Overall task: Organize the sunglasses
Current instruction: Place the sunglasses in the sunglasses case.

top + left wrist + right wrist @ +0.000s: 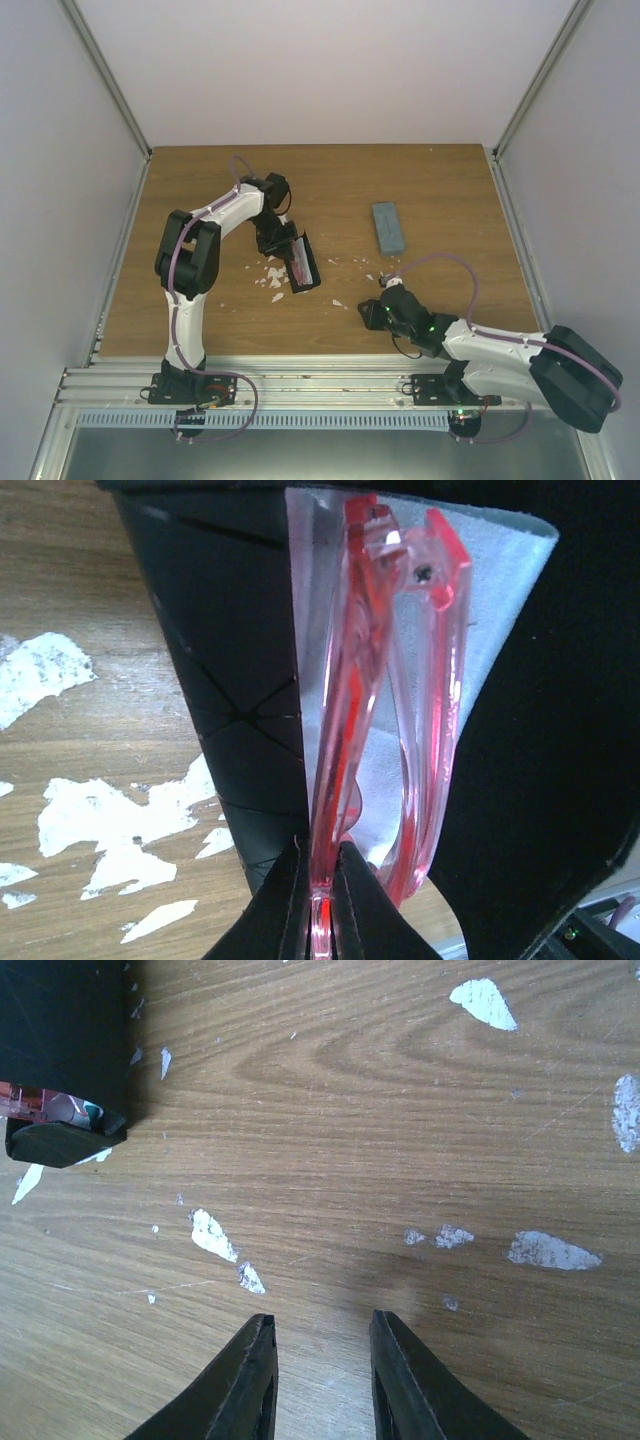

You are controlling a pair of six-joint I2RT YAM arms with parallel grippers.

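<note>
The left gripper (320,905) is pinched on the edge of the pink translucent sunglasses (335,730), which lie just ahead of its fingertips inside the open black case (230,660). They look like light, stiff, slick plastic, probably brittle at the hinges; the thick frame edge seems the safest hold. The right gripper (322,1380) hangs narrowly parted, empty, above the worktop (420,1140)

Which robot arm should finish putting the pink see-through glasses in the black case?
Left. The left gripper pinches the pink see-through plastic glasses inside the open black grey-lined case; the right gripper is open and empty.
</note>
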